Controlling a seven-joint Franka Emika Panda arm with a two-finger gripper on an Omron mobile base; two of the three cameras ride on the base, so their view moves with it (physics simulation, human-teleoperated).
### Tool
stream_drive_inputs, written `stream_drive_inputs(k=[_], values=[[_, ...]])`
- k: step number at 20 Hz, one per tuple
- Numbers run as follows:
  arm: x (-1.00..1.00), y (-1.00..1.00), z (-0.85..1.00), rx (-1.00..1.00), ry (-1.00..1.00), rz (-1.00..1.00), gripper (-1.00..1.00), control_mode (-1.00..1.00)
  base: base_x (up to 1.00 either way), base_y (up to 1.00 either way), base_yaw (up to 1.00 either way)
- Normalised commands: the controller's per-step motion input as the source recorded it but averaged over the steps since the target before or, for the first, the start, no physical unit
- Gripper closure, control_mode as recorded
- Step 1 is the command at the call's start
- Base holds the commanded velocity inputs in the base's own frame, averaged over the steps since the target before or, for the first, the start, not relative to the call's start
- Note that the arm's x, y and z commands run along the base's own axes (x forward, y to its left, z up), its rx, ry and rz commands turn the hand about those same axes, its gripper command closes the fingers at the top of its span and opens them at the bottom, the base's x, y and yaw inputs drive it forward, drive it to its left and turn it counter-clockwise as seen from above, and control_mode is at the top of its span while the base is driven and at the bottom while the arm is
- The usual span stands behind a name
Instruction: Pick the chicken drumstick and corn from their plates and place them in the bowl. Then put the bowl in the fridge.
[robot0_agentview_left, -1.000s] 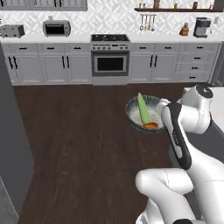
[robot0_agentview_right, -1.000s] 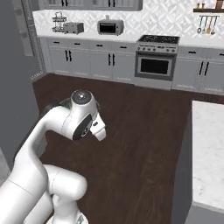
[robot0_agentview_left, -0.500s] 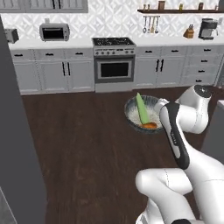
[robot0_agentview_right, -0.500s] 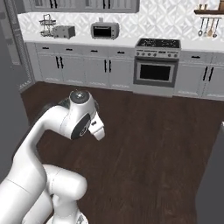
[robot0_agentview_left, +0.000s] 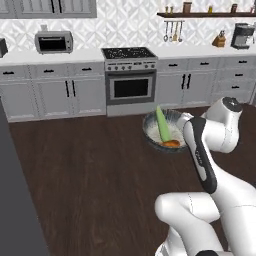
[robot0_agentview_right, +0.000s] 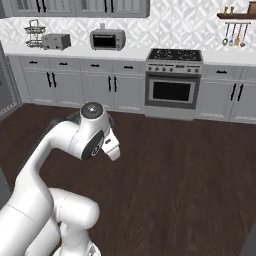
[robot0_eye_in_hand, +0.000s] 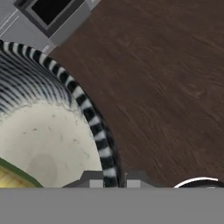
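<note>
The dark grey speckled bowl (robot0_agentview_left: 151, 134) hangs above the wood floor in front of the arm, held at its rim. Inside it the yellow-green corn (robot0_agentview_left: 162, 124) leans upright, and the orange-brown chicken drumstick (robot0_agentview_left: 171, 144) lies at the bottom. My gripper (robot0_eye_in_hand: 114, 181) is shut on the bowl's striped-looking rim (robot0_eye_in_hand: 89, 116), one fingertip inside and one outside. A corner of the corn (robot0_eye_in_hand: 13, 177) shows low in the pale inside. The plates are out of view. A tall grey body, possibly the fridge (robot0_agentview_right: 6, 85), stands at the left edge.
Grey cabinets with a stove (robot0_agentview_left: 129, 75) and a microwave (robot0_agentview_left: 54, 42) line the back wall. A dark grey slab (robot0_agentview_left: 12, 200) rises at the near left. Dark wood floor (robot0_agentview_right: 190, 175) lies open between the base and the cabinets.
The whole picture has shifted: the base has driven toward the back cabinets, and the white counter at the right has left the views. The bowl stays in my shut gripper.
</note>
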Motion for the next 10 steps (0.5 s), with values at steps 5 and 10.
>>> stream_drive_inputs(k=[5,10], values=[[0.00,0.00,0.00,0.00,0.00,0.00,1.00,1.00,1.00,0.52,-0.03],[0.00,0.00,0.00,0.00,0.00,0.00,1.00,1.00,1.00,0.49,0.06]])
